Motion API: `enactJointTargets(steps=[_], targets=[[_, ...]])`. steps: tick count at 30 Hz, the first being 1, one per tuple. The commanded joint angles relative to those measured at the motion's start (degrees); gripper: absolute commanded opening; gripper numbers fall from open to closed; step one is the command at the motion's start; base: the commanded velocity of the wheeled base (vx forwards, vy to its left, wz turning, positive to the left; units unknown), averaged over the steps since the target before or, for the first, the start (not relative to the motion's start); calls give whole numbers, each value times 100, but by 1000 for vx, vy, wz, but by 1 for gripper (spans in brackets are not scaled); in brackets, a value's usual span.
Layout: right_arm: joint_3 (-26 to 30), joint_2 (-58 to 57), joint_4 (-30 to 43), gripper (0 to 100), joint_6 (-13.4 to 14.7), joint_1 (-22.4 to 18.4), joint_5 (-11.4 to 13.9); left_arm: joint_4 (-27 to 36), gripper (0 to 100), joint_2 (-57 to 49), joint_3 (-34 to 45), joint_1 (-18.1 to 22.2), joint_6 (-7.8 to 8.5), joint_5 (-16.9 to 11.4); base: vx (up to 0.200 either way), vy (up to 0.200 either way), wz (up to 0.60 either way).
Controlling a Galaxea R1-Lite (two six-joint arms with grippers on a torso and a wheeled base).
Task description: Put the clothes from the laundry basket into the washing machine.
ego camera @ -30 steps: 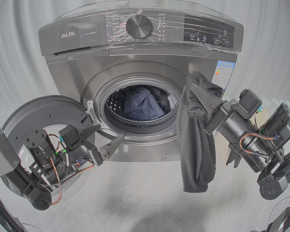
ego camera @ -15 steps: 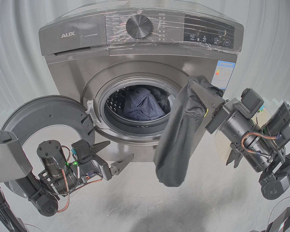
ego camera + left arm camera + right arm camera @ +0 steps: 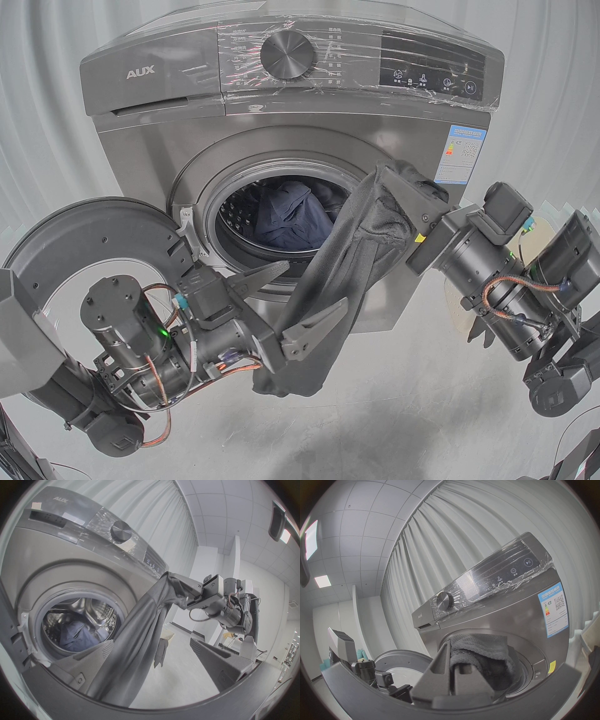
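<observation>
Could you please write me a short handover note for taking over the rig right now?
The right claw is shut on the grey garment, held up at the right rim of the washer opening.
The left claw is open, low in front of the opening; the garment's hanging part passes between its fingers, ungripped.
The door stands open to the left.
Done: a blue garment lies in the drum.
Left: feed the grey garment into the drum and release. A dark piece hangs at the basket, likely next.
</observation>
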Motion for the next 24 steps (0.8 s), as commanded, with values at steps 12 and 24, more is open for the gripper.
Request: enactJointTargets(steps=[12, 24], targets=[[-62, 161, -21, 0, 18, 151, -69, 23, 100, 1592, -1591, -77, 11, 34, 0, 0, 0], [-62, 152, -13, 0, 18, 142, -69, 128, 100, 1846, -1907, -192, 11, 184, 0, 0, 0]])
